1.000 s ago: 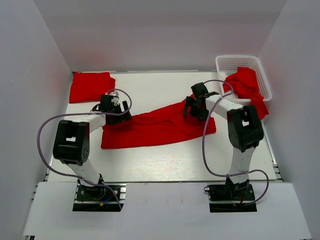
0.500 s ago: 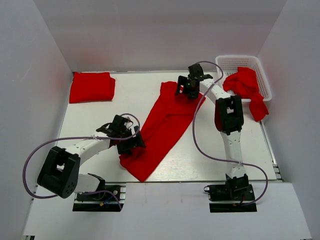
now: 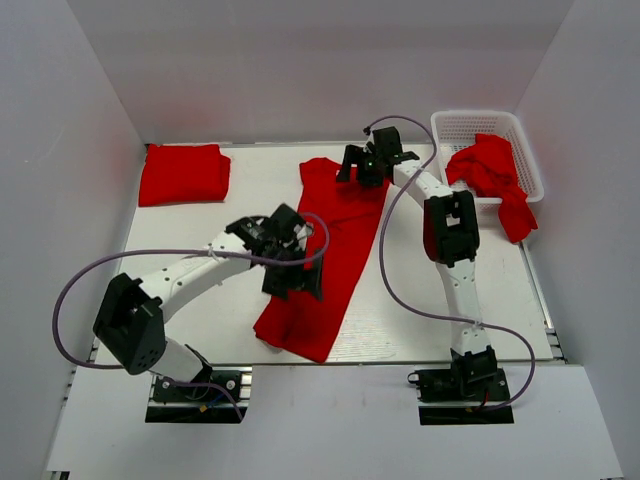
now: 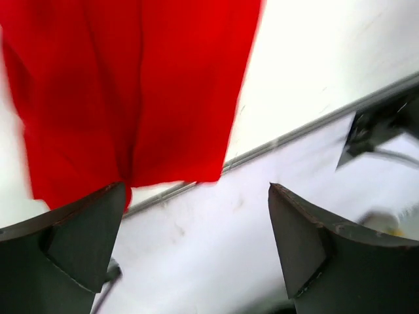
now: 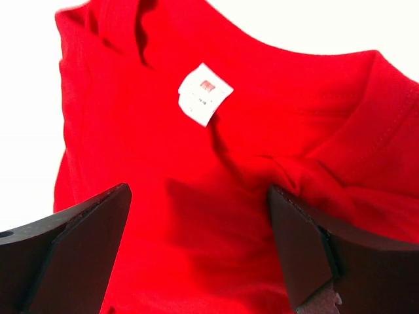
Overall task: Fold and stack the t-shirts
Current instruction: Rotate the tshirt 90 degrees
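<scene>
A long red t-shirt (image 3: pixel 325 250) lies stretched on the table from the far middle to the near edge. My right gripper (image 3: pixel 360 165) is open just above its collar end, where the white neck label (image 5: pixel 204 93) shows between my fingers. My left gripper (image 3: pixel 295 275) is open over the shirt's lower part; the left wrist view shows the shirt's hem (image 4: pixel 131 98) and the table's near edge. A folded red t-shirt (image 3: pixel 183 173) lies at the far left. More red t-shirts (image 3: pixel 490 175) hang out of the white basket (image 3: pixel 470 125).
The white lattice basket stands at the far right corner. White walls close in the table on the left, back and right. A metal rail (image 4: pixel 294 134) runs along the table's near edge. Purple cables loop from both arms.
Both grippers are still open. The left arm swung right and up over the shirt's lower part. The shirt now lies straighter, its collar end further left.
</scene>
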`<state>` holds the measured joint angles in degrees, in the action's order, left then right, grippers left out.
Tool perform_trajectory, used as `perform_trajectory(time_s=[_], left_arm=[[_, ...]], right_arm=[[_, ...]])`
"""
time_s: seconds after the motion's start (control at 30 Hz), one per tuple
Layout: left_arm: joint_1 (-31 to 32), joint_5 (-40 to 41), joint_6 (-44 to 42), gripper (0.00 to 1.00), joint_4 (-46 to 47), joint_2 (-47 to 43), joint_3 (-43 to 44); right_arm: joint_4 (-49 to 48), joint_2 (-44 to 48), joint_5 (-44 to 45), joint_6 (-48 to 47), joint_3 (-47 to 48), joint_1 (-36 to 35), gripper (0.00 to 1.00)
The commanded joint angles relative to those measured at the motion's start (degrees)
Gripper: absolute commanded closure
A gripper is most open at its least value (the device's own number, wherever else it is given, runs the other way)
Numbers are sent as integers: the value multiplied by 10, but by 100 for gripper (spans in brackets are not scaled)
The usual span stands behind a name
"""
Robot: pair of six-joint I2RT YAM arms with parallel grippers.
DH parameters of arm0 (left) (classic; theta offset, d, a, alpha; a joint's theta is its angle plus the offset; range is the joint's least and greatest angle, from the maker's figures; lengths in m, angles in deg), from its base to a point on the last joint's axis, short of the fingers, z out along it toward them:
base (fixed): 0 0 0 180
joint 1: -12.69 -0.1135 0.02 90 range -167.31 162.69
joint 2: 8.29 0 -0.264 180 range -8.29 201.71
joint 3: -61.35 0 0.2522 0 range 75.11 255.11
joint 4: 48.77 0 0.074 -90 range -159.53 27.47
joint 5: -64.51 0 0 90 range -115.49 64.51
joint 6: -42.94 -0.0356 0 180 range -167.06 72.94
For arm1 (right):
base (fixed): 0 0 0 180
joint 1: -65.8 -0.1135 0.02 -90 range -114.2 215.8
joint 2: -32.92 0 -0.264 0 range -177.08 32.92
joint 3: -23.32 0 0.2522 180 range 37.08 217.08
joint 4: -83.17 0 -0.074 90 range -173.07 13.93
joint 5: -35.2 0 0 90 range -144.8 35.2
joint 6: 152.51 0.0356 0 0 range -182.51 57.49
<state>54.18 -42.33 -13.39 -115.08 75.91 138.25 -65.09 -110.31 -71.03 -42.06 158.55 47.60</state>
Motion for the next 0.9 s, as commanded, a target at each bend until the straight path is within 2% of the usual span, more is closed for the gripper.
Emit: perform_trajectory(time_s=[0.0,0.07,0.23,0.43,0.57,0.77,0.87], left_arm=[[1,101,-43,0,-59,-1,113],[-4,164,-43,0,-85,16,167],[-15,274,-20,0,-91,16,207],[-26,330,-63,0,2,49,226],[-26,302,-160,0,111,105,226],[-26,213,-263,0,282,156,162],[-26,198,-268,0,275,172,156]], right_arm=[[25,75,40,-45,-49,-2,10],[56,118,62,-63,-56,-5,10],[107,198,148,-76,-95,-24,10],[121,271,160,-16,-245,-57,10],[83,313,135,20,-336,-84,10],[96,292,147,50,-357,-99,10],[109,260,152,63,-341,-98,10]])
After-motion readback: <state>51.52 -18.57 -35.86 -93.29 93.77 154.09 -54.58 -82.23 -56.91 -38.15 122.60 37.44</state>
